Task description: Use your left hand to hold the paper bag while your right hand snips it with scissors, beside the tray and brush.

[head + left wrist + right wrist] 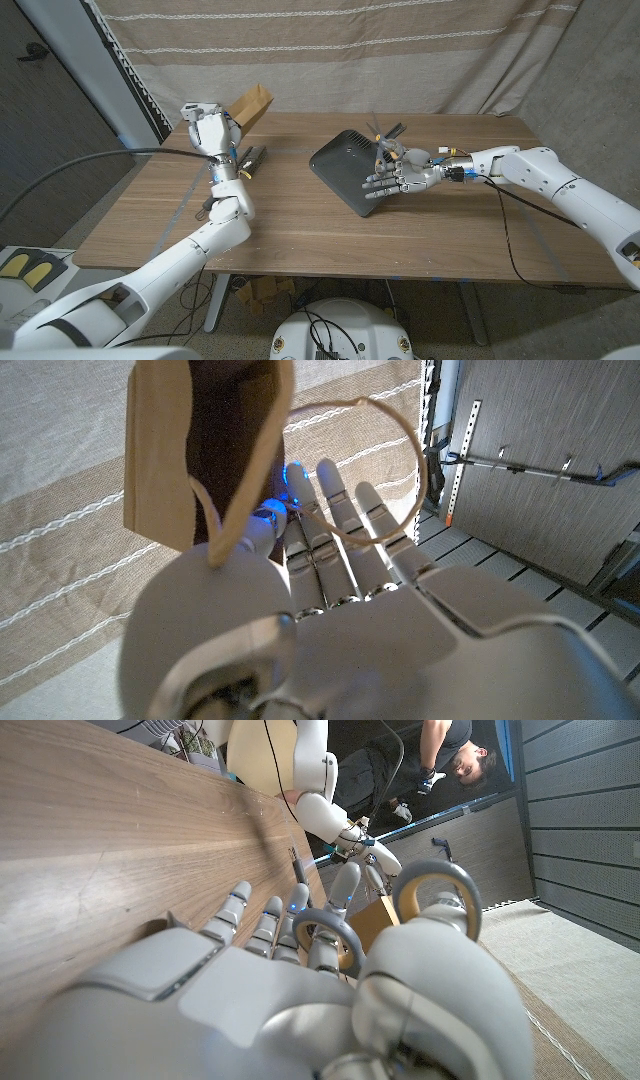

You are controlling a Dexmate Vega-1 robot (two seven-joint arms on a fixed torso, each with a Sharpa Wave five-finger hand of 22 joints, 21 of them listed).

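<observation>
My left hand [207, 128] is raised above the table's [300, 225] far left part, holding the paper bag [251, 103] by its top, the bag jutting up and away from the fingers toward the curtain [330, 40]. My right hand [395, 180] hovers over the table's middle right with the scissors [388, 140] in its grasp, blades pointing away toward the far edge; bag and scissors are well apart, with the dark tray [345, 170] between the two hands. The tray lies just beside my right hand, its near corner under the fingers. A dark brush [252, 158] lies on the wood just below and beside my left hand.

From the left wrist, the bag [200, 450] stands open at the fingertips [335, 485], a looped handle [370, 470] arching over the fingers and the thumb pressing the bag's edge. From the right wrist, the grey scissor handles [437, 892] ring my right hand's [300, 1000] thumb and a finger, a detail the head view blurs; beyond them the bag [372, 920] and the left arm [320, 790] show across the wood, and a person [450, 755] sits behind the table.
</observation>
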